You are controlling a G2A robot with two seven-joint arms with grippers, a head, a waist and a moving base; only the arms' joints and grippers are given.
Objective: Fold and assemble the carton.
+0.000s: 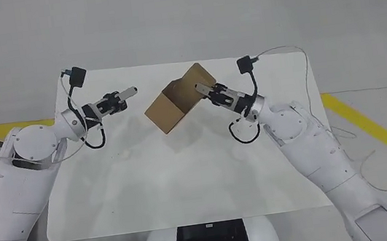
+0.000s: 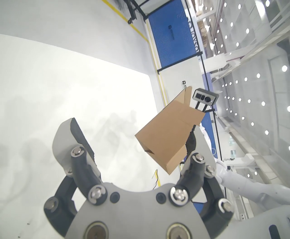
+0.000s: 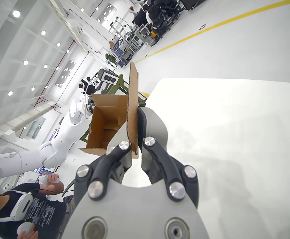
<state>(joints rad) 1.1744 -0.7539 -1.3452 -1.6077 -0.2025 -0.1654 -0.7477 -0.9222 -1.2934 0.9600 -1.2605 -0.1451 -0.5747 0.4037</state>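
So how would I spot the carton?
Look at the white table, near the middle of its far edge. The carton is the tilted cardboard box, one flap pinched in the jaws of the right arm. Nothing else there is brown.

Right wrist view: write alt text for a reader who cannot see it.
The right gripper is shut on the edge of an open brown carton, its inside facing the camera. A white table lies beyond.

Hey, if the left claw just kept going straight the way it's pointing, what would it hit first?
Most likely the carton, which the right claw holds ahead of the open left claw. Depth is unclear, so it may only clip an edge.
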